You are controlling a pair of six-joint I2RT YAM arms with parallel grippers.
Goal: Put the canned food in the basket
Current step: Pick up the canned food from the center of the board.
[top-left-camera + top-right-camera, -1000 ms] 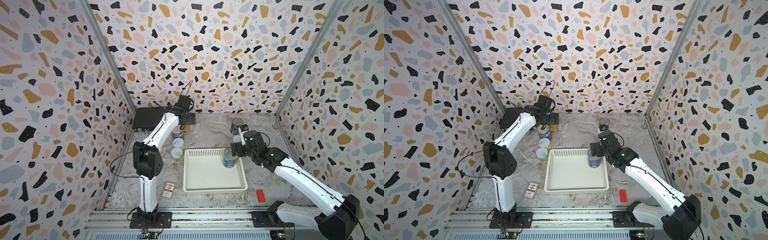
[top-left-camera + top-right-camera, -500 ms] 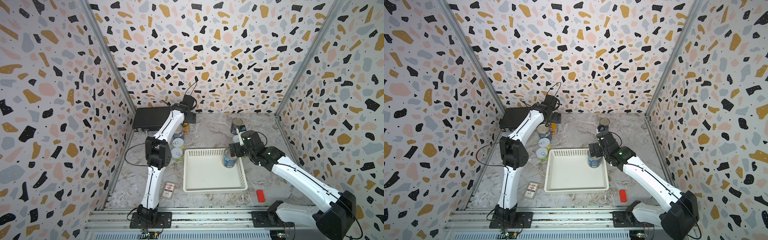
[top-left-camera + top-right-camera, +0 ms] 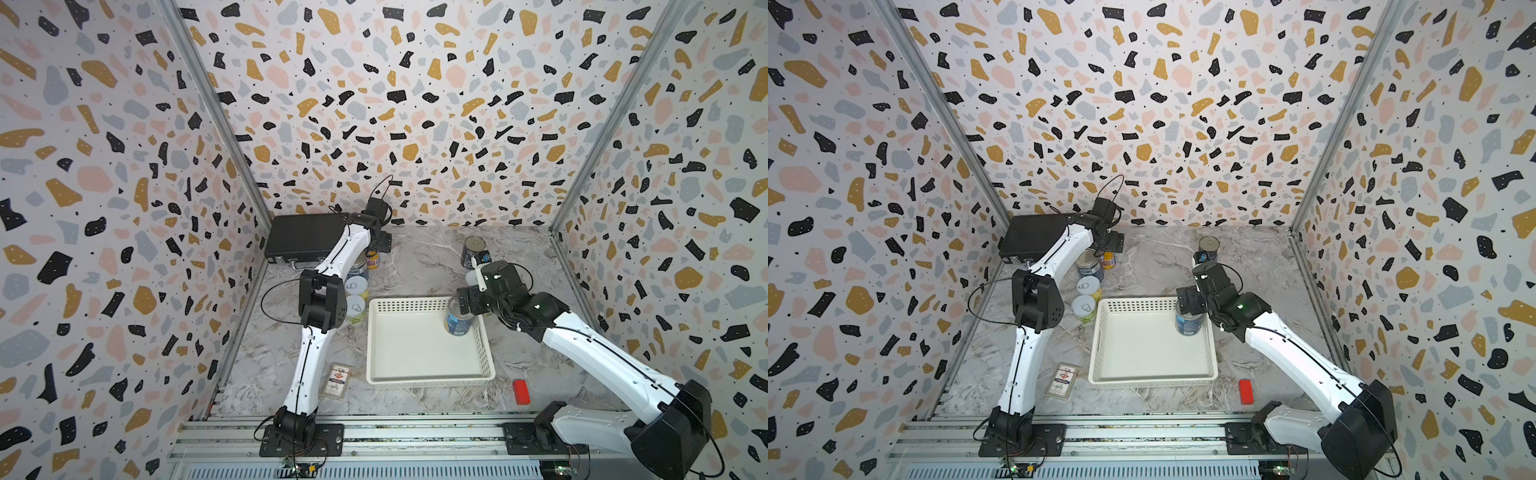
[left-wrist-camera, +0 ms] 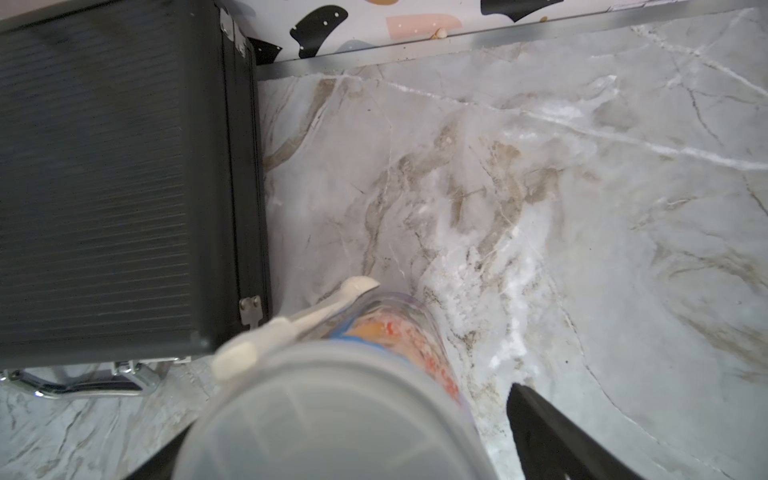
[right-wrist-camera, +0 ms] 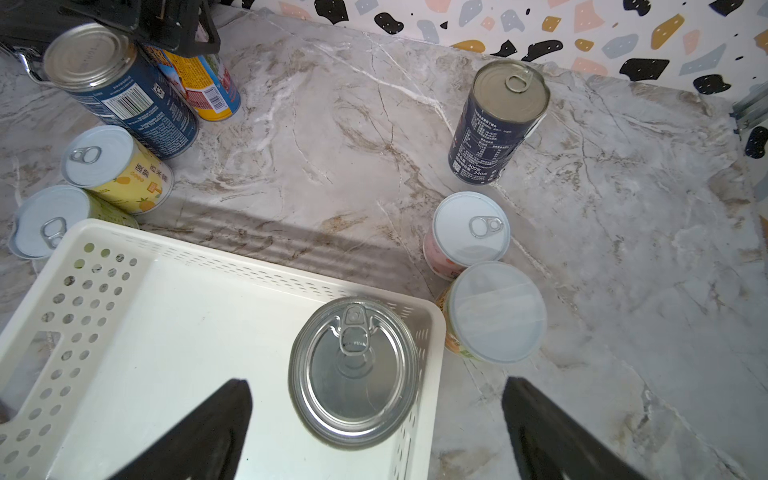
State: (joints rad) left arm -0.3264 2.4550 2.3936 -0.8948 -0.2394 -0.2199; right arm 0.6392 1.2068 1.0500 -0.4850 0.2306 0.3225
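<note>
Standing upright in the far right corner of the basket (image 5: 187, 332), a blue-labelled can (image 5: 353, 374) sits below the released right tool (image 5: 376, 382) fingers, while the left tool (image 4: 340, 419), also spread, apparently straddles an orange-labelled can (image 4: 403, 336) beside the black briefcase (image 4: 104, 166).

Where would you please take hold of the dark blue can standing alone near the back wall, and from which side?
Probably grip the dark blue can across its round side wall, mid-height, coming from above: it stands upright, ring-pull up, touching nothing.
</note>
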